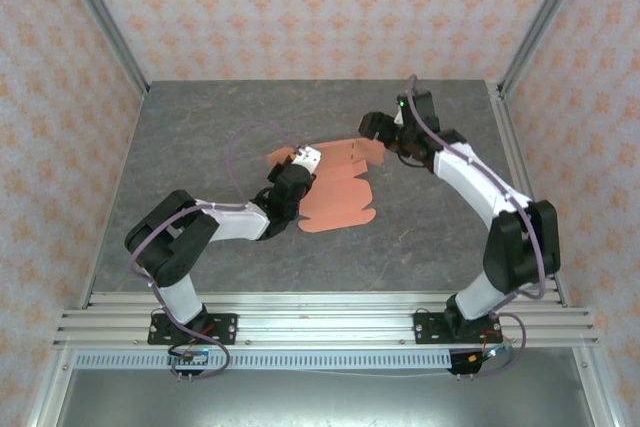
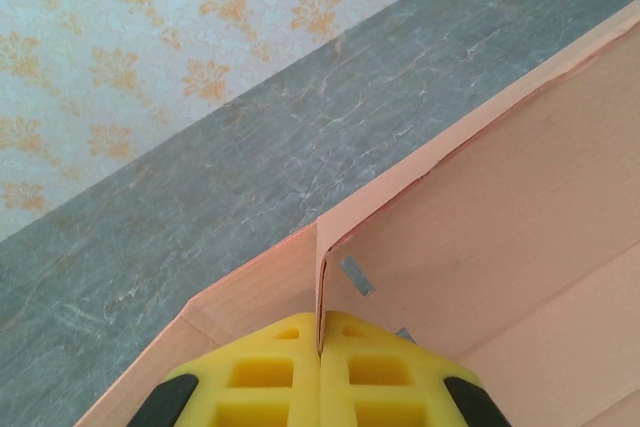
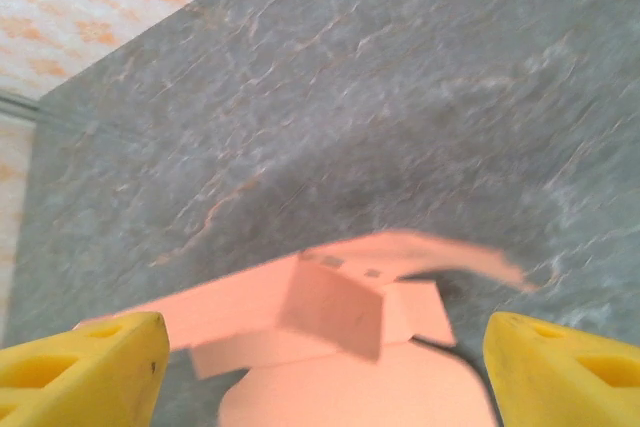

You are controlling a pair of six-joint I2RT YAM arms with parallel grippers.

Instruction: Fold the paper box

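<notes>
Top view: paper box (image 1: 338, 195) mid-table, part-folded, long axis left-right; left gripper (image 1: 297, 169) at its left end, right gripper (image 1: 375, 129) by right end
Left wrist: pads (image 2: 270, 377) clamped on upright flap
Right wrist: jaws spread, empty, box just ahead

The left arm reaches forward with a sharply bent elbow; the left gripper (image 2: 322, 332) has its yellow fingers (image 2: 260, 377) pressed together, pinching an edge of the paper box (image 2: 500, 197); the right arm arches high and inward; the right gripper (image 3: 322, 347) holds its fingers (image 3: 95, 367) wide apart, wrist seemingly pitched downward.
</notes>
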